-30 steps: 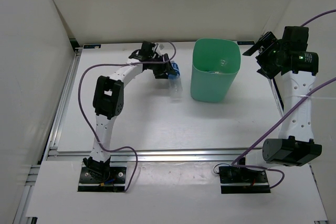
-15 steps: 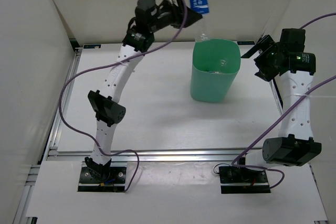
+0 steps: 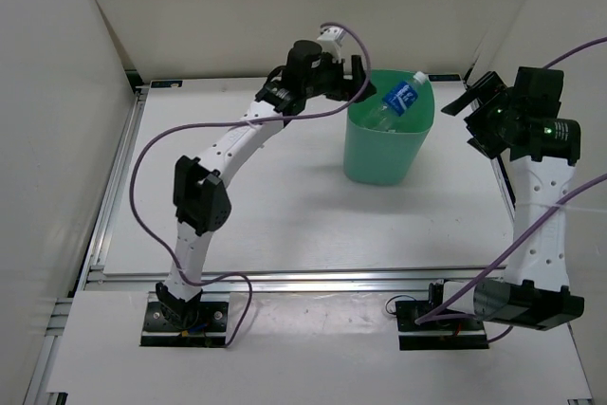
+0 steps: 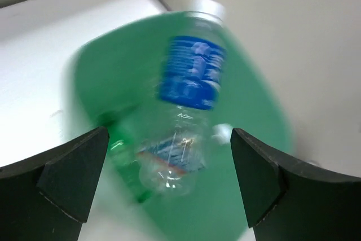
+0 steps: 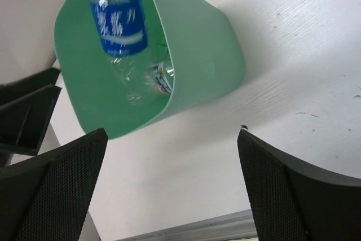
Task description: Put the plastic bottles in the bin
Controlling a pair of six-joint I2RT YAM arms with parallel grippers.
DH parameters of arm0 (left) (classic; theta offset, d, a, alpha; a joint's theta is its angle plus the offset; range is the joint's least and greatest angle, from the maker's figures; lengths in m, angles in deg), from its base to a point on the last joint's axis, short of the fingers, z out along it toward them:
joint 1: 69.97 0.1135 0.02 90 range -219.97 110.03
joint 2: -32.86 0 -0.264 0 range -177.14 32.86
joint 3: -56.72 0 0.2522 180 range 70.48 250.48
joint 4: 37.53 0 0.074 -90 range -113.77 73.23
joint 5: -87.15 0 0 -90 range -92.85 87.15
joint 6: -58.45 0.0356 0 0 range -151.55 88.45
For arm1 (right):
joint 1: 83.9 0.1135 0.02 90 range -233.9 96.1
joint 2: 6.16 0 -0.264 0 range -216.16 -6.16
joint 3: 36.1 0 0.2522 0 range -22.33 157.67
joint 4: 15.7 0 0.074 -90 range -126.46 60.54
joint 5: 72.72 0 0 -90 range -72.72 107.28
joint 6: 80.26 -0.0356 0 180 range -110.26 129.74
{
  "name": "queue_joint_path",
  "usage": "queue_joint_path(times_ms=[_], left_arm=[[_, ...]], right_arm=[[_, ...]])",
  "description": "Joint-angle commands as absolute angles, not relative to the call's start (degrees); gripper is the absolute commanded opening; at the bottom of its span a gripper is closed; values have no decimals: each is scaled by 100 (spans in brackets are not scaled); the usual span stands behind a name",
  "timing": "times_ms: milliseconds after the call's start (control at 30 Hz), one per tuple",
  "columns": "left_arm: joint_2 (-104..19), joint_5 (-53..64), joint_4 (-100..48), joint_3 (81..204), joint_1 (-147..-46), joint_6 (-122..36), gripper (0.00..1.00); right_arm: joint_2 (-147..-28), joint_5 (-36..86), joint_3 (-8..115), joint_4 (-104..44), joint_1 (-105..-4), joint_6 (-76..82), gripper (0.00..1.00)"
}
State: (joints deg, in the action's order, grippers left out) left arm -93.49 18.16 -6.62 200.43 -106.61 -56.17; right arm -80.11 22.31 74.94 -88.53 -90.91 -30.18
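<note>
The mint-green bin stands at the back of the table. A clear bottle with a blue label lies tilted in the bin's mouth, cap up and to the right, free of any grip. My left gripper hangs open just left of the rim. In the left wrist view the blue-label bottle sits beyond the open left gripper, over the bin. Deeper inside are a white-red label bottle and a green bottle. My right gripper is open, right of the bin and apart from it.
The right wrist view shows the bin from the side with the blue-label bottle inside, the open right gripper over bare white table, and an aluminium rail along the table edge. White walls enclose the table.
The left arm came down from high above the bin and its gripper opened. The blue-label bottle left the jaws and now drops into the bin. The right arm barely moved.
</note>
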Motion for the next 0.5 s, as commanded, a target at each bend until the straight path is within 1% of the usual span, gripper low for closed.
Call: queue_joint_path(times_ms=[0,33,67,100,133,200,233,300,333,433,467], left_arm=[[-7537,422,-742,18641,-10583,-4756,100],[-6907,70,-742,18215,-10583,-4624,100],[-6605,-656,-742,17793,-10583,-4623,100],[-6289,-1081,-742,16901,-10583,-4623,100],[-5668,-1537,-742,16431,-10583,-4692,100],[-5006,-2634,-742,15517,-10531,-5017,100],[-4341,-2928,-742,14686,-10530,-5149,100],[-3652,-3568,-681,13934,-10477,-5501,100],[-2970,-3729,-681,13304,-10416,-5632,100],[-2026,-4476,-400,12335,-10416,-5633,100],[-1527,-4686,-234,12174,-10416,-5633,100]], right_arm=[[-7779,1834,7242,-8738,-9094,-2945,100],[-7674,1659,7058,-8738,-9094,-2946,100],[-7673,1570,6952,-8738,-9094,-2946,100],[-7595,1456,6864,-8825,-9094,-2998,100],[-7542,1351,6785,-8826,-9146,-3060,100],[-7541,1105,6617,-8983,-9146,-3122,100],[-7472,1104,6521,-9036,-9146,-3217,100],[-7349,1051,6285,-9037,-9146,-3271,100],[-7296,999,6214,-9037,-9146,-3271,100],[-7032,867,5950,-9037,-9146,-3394,100],[-6980,866,5949,-9037,-9146,-3394,100]])
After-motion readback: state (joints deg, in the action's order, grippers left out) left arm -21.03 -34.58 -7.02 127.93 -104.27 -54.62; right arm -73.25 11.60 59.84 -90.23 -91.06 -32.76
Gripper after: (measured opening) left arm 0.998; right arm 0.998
